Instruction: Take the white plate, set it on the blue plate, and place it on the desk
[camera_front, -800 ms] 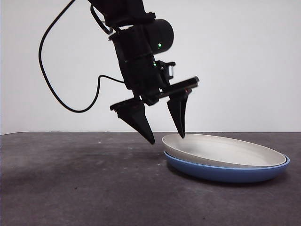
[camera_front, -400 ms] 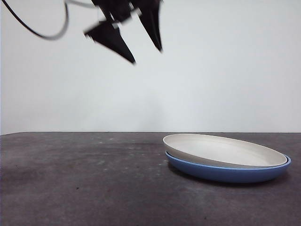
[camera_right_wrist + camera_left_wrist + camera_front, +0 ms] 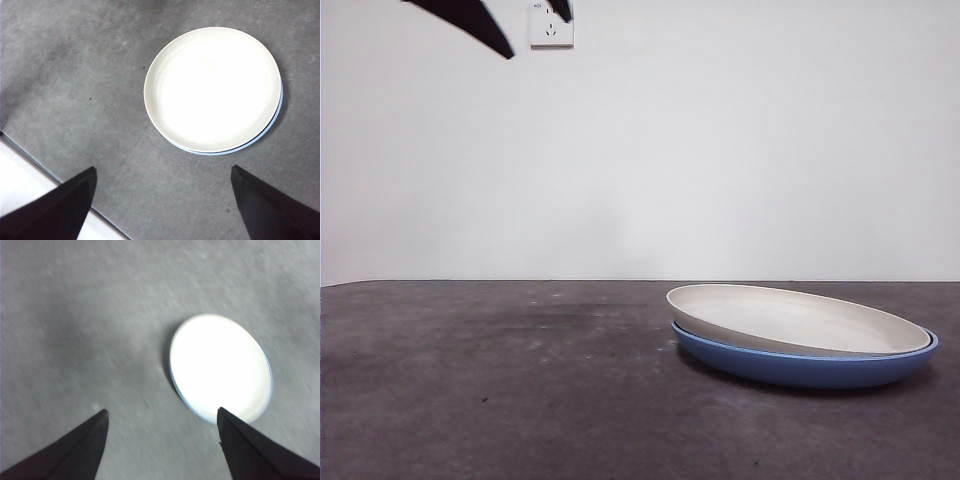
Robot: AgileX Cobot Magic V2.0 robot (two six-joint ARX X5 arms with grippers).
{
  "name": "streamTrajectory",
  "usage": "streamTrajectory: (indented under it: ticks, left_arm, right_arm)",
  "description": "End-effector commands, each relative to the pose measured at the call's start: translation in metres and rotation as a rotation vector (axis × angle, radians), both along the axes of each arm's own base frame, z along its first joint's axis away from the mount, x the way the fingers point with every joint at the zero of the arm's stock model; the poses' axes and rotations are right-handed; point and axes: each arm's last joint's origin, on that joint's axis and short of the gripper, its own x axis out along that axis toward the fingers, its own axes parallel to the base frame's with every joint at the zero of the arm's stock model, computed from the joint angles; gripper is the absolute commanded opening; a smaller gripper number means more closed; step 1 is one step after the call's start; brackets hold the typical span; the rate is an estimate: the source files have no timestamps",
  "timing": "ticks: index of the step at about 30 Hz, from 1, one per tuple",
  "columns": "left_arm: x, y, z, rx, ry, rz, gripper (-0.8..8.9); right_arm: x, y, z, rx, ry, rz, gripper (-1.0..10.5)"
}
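The white plate (image 3: pixel 790 318) lies nested on the blue plate (image 3: pixel 790 369) at the right of the desk (image 3: pixel 470 380). Only a thin blue rim shows under it, tilting it slightly. My left gripper (image 3: pixel 534 30) hangs open and empty high up at the left, only its black tips in the front view. Its wrist view is blurred and has the white plate (image 3: pixel 220 365) far below the left gripper (image 3: pixel 162 411). My right gripper (image 3: pixel 163 169) is open and empty, high over the white plate (image 3: pixel 212 87), with a sliver of the blue plate (image 3: pixel 215 152) beside it.
A white wall socket (image 3: pixel 551 27) sits on the back wall. In the right wrist view the desk's edge (image 3: pixel 45 172) runs diagonally, with pale floor (image 3: pixel 30 200) beyond it. Bare desk stretches left of the plates.
The left gripper has pulled away from the white plate's rim and risen fast up and to the left, nearly out of the front view. The plates have not moved.
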Motion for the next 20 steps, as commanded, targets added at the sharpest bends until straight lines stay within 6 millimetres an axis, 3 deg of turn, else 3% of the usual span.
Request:
streamTrajectory:
  ticks: [1,6,14,20]
  left_arm:
    - [-0.017,0.006,-0.020,-0.029,0.036,-0.095,3.51]
    - [-0.056,0.018,-0.051,-0.166,0.131,-0.366,3.43]
    - [-0.059,0.020,-0.051,-0.167,0.132,-0.367,3.43]
    - [-0.059,0.020,-0.051,-0.167,0.132,-0.368,3.43]
  right_arm:
    - [0.001,0.001,0.005,0.004,-0.015,0.002,4.3]
    - [0.001,0.001,0.005,0.011,-0.006,-0.008,4.3]
    - [0.005,-0.003,0.002,-0.056,0.027,-0.162,4.3]
    - [0.030,-0.003,-0.022,-0.139,0.082,-0.300,4.3]
